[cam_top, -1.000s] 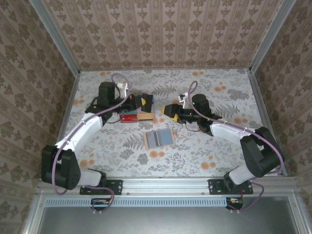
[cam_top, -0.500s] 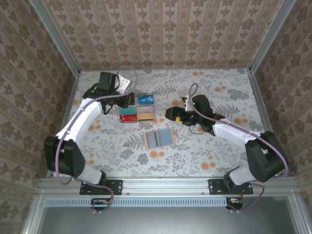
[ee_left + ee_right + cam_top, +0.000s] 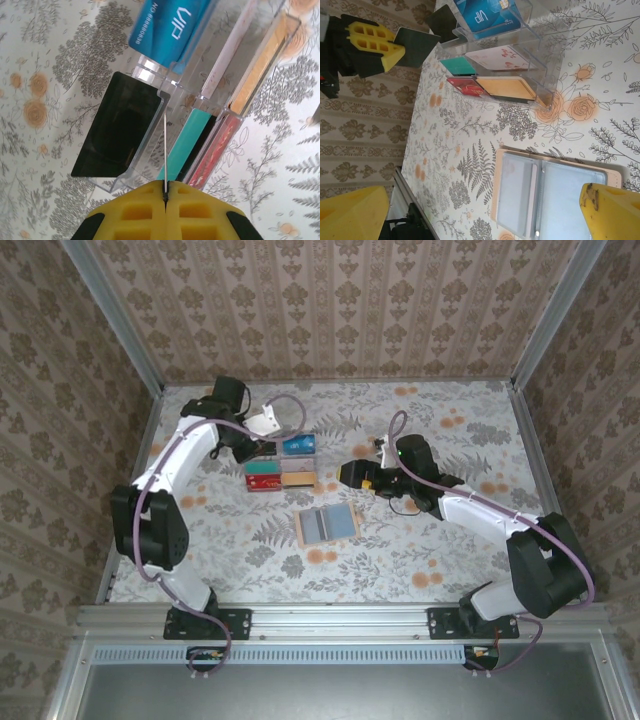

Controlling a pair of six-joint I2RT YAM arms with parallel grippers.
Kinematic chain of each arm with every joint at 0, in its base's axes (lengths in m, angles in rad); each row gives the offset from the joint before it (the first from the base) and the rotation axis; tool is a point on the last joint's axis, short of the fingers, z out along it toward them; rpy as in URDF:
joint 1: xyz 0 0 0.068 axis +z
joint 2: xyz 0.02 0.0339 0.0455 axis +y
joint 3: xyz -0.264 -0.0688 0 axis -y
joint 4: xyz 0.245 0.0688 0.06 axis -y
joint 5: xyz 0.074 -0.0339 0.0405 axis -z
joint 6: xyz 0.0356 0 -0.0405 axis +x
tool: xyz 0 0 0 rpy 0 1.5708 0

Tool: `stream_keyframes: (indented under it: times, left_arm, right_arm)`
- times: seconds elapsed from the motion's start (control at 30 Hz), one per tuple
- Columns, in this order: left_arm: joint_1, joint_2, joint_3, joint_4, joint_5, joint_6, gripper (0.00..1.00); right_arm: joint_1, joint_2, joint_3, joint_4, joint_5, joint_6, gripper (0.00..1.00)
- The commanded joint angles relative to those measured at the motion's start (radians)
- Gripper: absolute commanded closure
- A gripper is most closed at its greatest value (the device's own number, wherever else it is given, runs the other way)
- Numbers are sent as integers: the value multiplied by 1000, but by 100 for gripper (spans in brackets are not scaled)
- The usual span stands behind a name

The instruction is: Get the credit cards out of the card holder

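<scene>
Card holder (image 3: 327, 525) lies open, flat on desk (image 3: 430, 560), at 5 o'clock of clear tray (image 3: 281, 466). Tray slots hold blue card (image 3: 170, 25), teal card (image 3: 182, 142), red card (image 3: 216, 150) and tan-orange card (image 3: 260, 65); black card (image 3: 120, 130) at tray's end. Left pincer (image 3: 166, 197), at tray's 9 o'clock, pinches thin dark card (image 3: 417, 46) edge-on. Right pincer (image 3: 350, 472), at tray's 3 o'clock, spread wide.

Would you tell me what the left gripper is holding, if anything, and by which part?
A thin dark rectangular plastic card, pinched by one edge between the left gripper's yellow fingertips.
</scene>
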Motion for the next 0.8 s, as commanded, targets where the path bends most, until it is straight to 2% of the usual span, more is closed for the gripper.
stream_keyframes:
  times: [0.0, 0.13, 0.37, 0.77]
  left_arm:
    - [9, 36, 48, -53, 20, 223, 100]
    - [17, 82, 91, -61, 7, 306, 100]
    - [33, 125, 182, -134, 26, 378, 100]
    - [39, 194, 272, -172, 86, 413, 100]
  right_arm:
    - [16, -28, 13, -35, -21, 12, 0]
    - [35, -29, 25, -49, -4, 17, 0]
    - [49, -28, 29, -50, 6, 38, 0]
    - [66, -8, 43, -43, 7, 60, 0]
